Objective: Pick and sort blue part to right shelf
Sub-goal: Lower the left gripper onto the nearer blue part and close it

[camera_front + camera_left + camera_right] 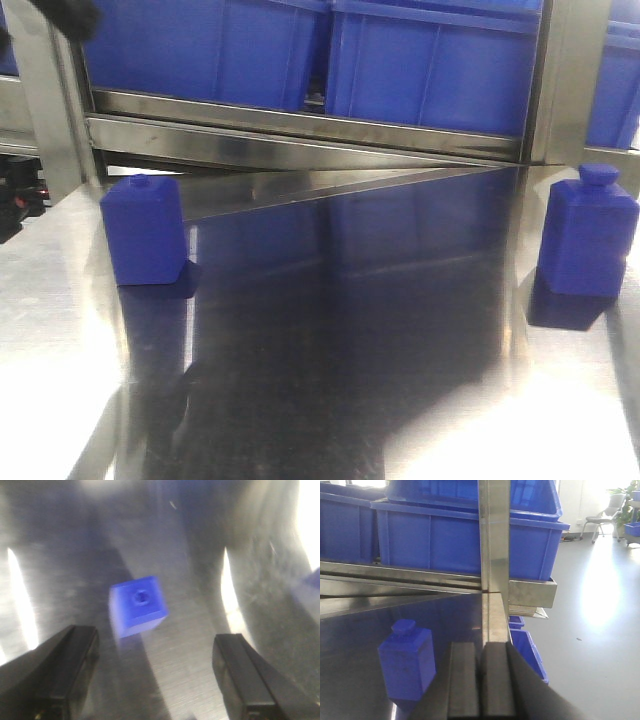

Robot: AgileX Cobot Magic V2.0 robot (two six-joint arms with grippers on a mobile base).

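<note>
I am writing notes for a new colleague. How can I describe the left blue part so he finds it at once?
Find the steel shelf of blue bins behind the table. Two blue bottle-shaped parts stand upright before it. The left part is by the left post; its twin at the table's right edge.

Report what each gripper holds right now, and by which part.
Nothing is held. The left gripper is open above a blue part, not touching it. The right gripper is shut empty, with a second blue part beside it.
</note>
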